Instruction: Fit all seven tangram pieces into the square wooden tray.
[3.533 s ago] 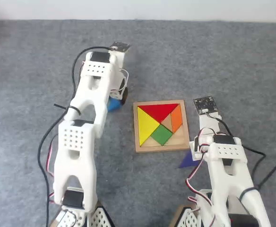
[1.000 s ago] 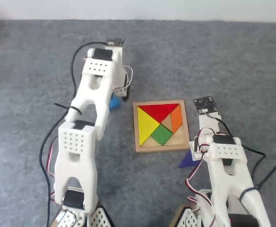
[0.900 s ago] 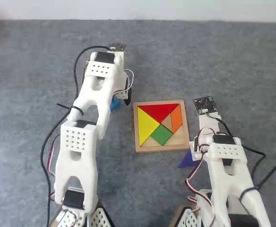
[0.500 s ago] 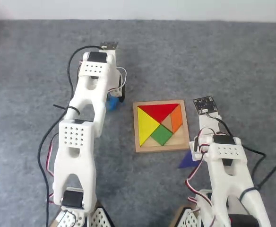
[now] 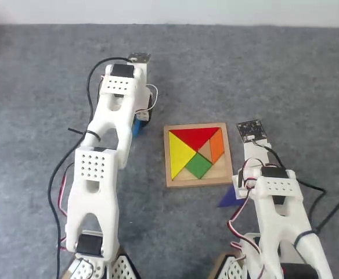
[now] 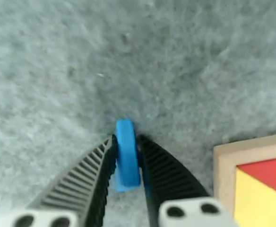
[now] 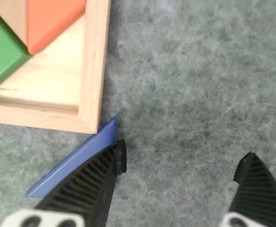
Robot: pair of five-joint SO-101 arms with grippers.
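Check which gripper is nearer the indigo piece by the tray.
Right. Right gripper, open, sits at the indigo piece; left gripper grips a light blue piece beyond the tray.

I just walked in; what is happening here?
A tangram is in progress. Red, yellow, green and orange pieces lie in the wooden tray. The left gripper is shut on a blue piece near the tray. The right gripper is open over the carpet, next to a dark blue piece at the tray's corner.

The left pincer (image 6: 126,140) grips a blue piece (image 6: 127,158) (on edge) near the tray (image 6: 224,165).
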